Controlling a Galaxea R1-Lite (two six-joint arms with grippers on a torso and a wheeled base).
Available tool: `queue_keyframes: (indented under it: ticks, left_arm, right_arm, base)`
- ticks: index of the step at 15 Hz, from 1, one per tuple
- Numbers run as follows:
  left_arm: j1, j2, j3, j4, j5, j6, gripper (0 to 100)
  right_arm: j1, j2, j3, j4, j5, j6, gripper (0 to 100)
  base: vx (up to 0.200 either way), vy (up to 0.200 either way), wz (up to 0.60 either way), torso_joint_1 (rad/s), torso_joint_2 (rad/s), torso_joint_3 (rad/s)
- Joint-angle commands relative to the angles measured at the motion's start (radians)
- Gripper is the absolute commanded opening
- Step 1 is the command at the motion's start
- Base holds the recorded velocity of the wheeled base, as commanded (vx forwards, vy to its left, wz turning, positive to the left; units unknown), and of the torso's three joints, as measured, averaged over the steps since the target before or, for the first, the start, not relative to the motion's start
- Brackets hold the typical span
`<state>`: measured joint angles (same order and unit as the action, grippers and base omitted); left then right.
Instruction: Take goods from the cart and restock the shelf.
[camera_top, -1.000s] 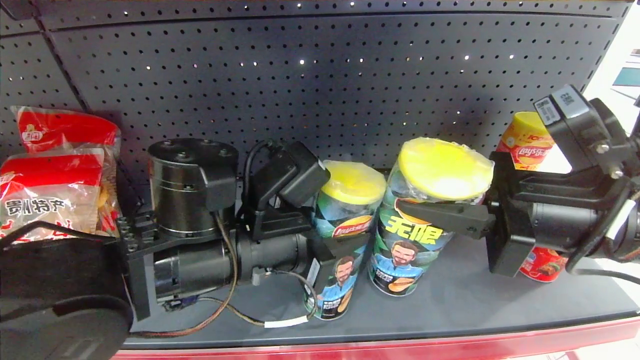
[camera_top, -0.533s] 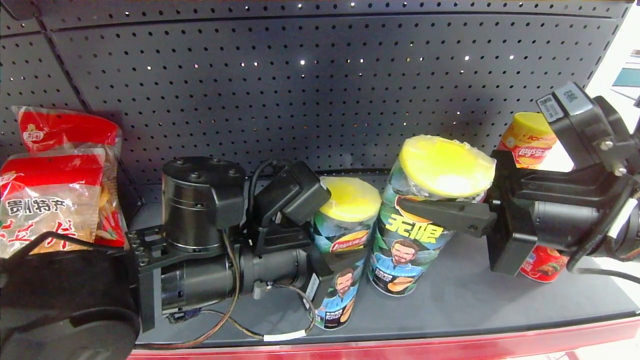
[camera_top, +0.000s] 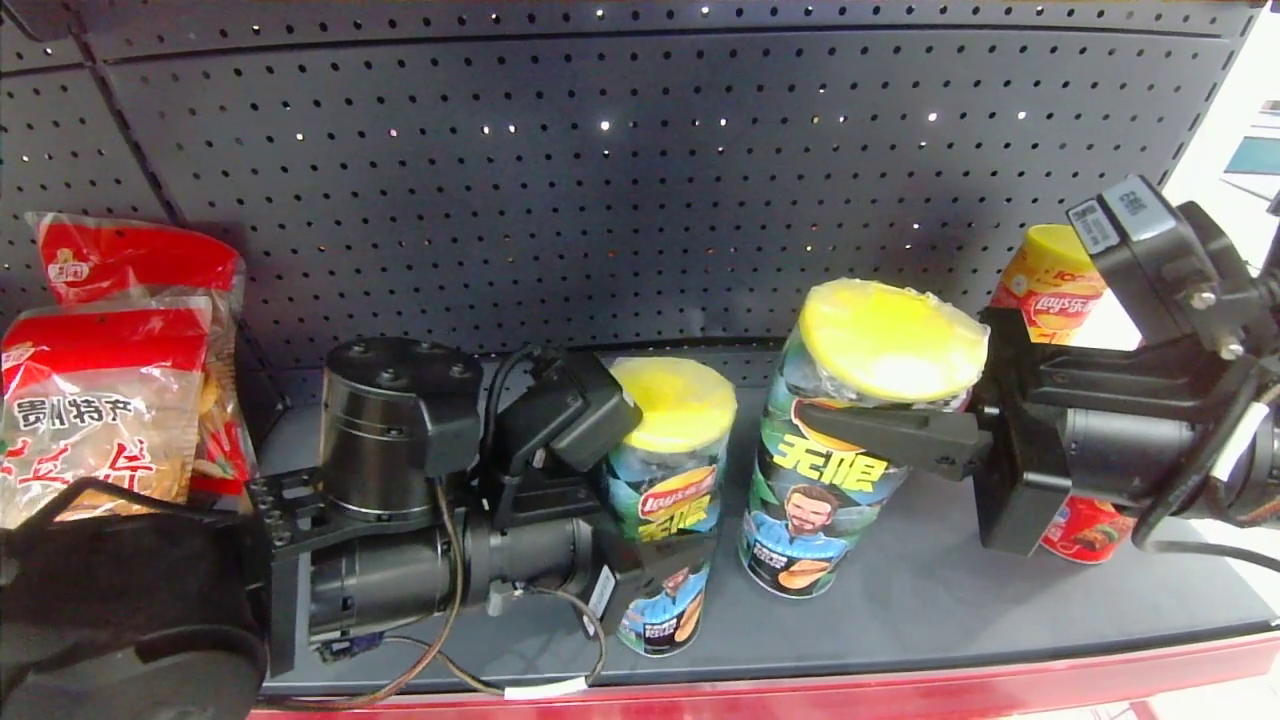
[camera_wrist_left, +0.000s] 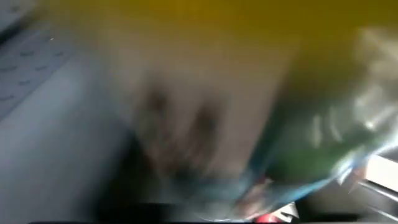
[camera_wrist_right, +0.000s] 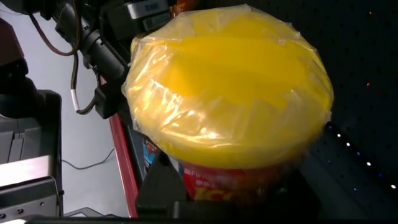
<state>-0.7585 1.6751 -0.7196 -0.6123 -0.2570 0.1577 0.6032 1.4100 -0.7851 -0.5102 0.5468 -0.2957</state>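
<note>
Two chip cans with yellow lids are at the dark shelf (camera_top: 900, 600). My left gripper (camera_top: 655, 560) is opening around the smaller-looking can (camera_top: 665, 490), whose base is near the shelf's front edge. Up close in the left wrist view, that can (camera_wrist_left: 298, 143) is a blur of yellow and green. The plastic-wrapped can (camera_top: 850, 450) to its right leans slightly, and my right gripper (camera_top: 875, 425) is shut on it just below the lid. In the right wrist view a red can's wrapped yellow lid (camera_wrist_right: 230, 81) is close to the camera.
A red chip can (camera_top: 1055, 275) stands at the far right behind my right arm. Red snack bags (camera_top: 90, 390) fill the shelf's left end. A perforated back panel (camera_top: 640, 200) closes the rear, and a red lip (camera_top: 900, 690) runs along the front.
My left arm has moved its can to the left and toward the shelf's front edge, widening the gap to the right can. The right gripper and its can have barely moved.
</note>
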Motion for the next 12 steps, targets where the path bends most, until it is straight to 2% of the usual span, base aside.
queue_keyframes:
  ticks: [1, 6, 9, 12]
  left_arm:
    - [0.015, -0.003, 0.005, -0.006, -0.001, 0.000, 100]
    - [0.030, -0.101, 0.063, -0.004, 0.007, 0.000, 100]
    - [0.030, -0.221, 0.147, -0.001, 0.042, -0.003, 100]
    - [0.030, -0.291, 0.161, 0.002, 0.076, -0.004, 100]
  right_arm:
    - [-0.003, 0.000, 0.001, -0.001, 0.001, 0.000, 0]
    - [-0.002, 0.006, 0.003, -0.001, 0.001, -0.002, 0]
    - [0.004, 0.010, 0.003, -0.001, 0.001, 0.000, 0]
    - [0.012, 0.012, 0.003, -0.001, -0.004, 0.000, 0]
  base:
    - [0.000, 0.000, 0.00, 0.000, 0.00, 0.000]
    - [0.000, 0.000, 0.00, 0.000, 0.00, 0.000]
    - [0.000, 0.000, 0.00, 0.000, 0.00, 0.000]
    - [0.000, 0.000, 0.00, 0.000, 0.00, 0.000]
